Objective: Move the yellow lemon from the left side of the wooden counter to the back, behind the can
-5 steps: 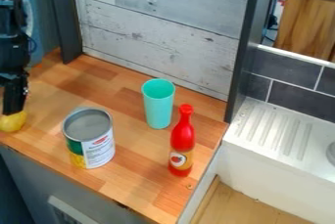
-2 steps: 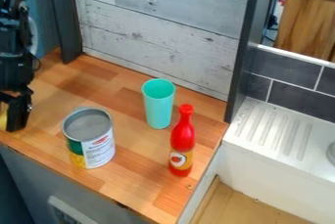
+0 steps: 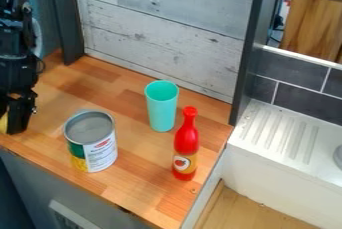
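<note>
Yellow object [image 3: 3,124] at nine o'clock from the silver-topped cylindrical can [image 3: 90,142] is partly hidden because the black gripper [image 3: 12,125] overlaps it; whether spread or pinching, I cannot tell.

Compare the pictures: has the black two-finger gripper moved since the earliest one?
Yes. The black two-finger gripper has shifted down the view, closer to the front edge of the wooden countertop.
</note>
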`<action>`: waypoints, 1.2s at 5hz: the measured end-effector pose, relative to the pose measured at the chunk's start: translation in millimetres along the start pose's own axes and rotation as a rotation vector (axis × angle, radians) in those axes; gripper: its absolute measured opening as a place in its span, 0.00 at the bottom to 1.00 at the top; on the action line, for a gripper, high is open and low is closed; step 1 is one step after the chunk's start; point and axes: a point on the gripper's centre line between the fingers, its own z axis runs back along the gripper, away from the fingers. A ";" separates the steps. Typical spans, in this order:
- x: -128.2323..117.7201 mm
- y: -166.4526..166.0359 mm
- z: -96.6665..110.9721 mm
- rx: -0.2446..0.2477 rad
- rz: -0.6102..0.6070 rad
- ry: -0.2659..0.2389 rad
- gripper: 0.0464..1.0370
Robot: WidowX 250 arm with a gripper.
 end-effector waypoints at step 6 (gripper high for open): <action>90.3 -5.5 76.5 0.037 -0.104 -0.223 0.66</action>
